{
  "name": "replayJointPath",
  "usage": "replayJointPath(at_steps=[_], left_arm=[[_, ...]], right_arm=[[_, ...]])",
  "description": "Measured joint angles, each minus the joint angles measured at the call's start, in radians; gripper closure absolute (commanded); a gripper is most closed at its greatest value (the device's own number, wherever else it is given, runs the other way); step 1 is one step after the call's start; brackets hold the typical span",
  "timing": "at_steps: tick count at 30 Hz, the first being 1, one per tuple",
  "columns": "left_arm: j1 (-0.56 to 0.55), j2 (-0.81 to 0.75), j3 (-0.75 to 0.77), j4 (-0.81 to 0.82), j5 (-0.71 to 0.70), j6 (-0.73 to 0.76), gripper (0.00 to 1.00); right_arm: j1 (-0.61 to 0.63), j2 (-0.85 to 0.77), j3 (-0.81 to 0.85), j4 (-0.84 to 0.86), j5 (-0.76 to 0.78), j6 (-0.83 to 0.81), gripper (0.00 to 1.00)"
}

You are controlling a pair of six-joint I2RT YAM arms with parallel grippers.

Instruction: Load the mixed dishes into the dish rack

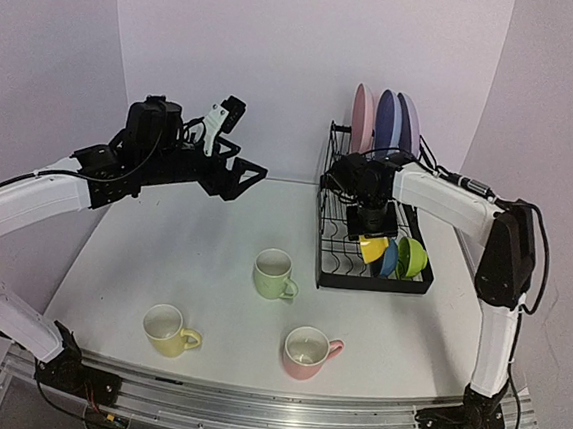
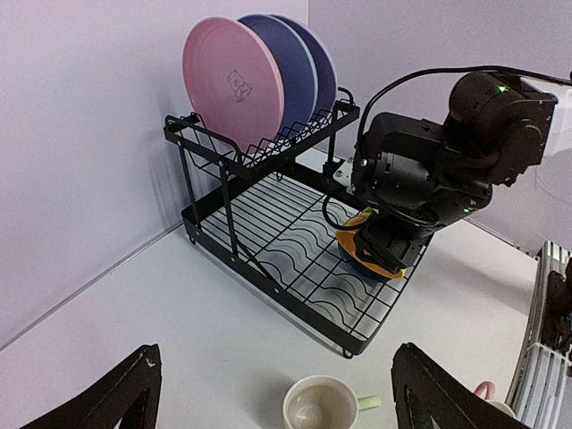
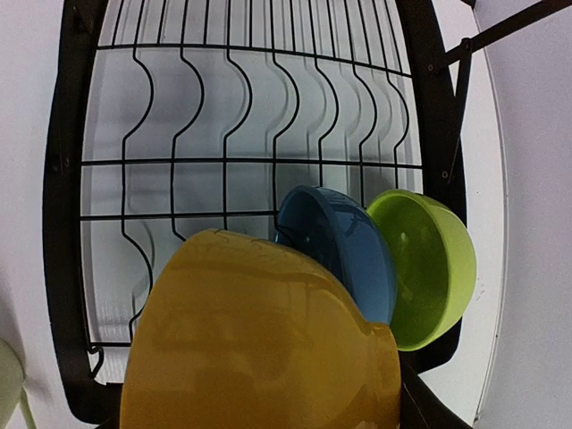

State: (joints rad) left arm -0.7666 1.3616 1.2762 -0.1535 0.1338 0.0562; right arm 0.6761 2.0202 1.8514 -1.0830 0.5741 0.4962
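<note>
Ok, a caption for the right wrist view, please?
The yellow bowl held over the dish rack's lower tray, next to the blue bowl and green bowl standing on edge.

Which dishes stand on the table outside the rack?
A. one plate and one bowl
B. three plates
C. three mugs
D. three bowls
C: the pale green mug, yellow mug and pink mug stand on the table, while the plates sit in the dish rack's upper shelf and the yellow bowl, blue bowl and green bowl are at its lower tray.
</note>
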Motion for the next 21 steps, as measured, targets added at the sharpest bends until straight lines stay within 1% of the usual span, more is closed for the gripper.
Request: replayJointPath(at_steps=[10, 16, 21], left_arm=[[0.002, -0.008, -0.022, 0.004, -0.008, 0.001, 0.11], [0.003, -0.008, -0.025, 0.006, -0.013, 0.004, 0.11], [0.008, -0.008, -0.030, 0.006, -0.015, 0.005, 0.11]], right_arm=[[-0.015, 0.109, 0.093, -0.008, -0.069, -0.032, 1.00], [-0.020, 0.155, 0.094, -0.009, -0.096, -0.052, 1.00], [-0.033, 0.157, 0.077, -0.011, -0.115, -0.059, 1.00]])
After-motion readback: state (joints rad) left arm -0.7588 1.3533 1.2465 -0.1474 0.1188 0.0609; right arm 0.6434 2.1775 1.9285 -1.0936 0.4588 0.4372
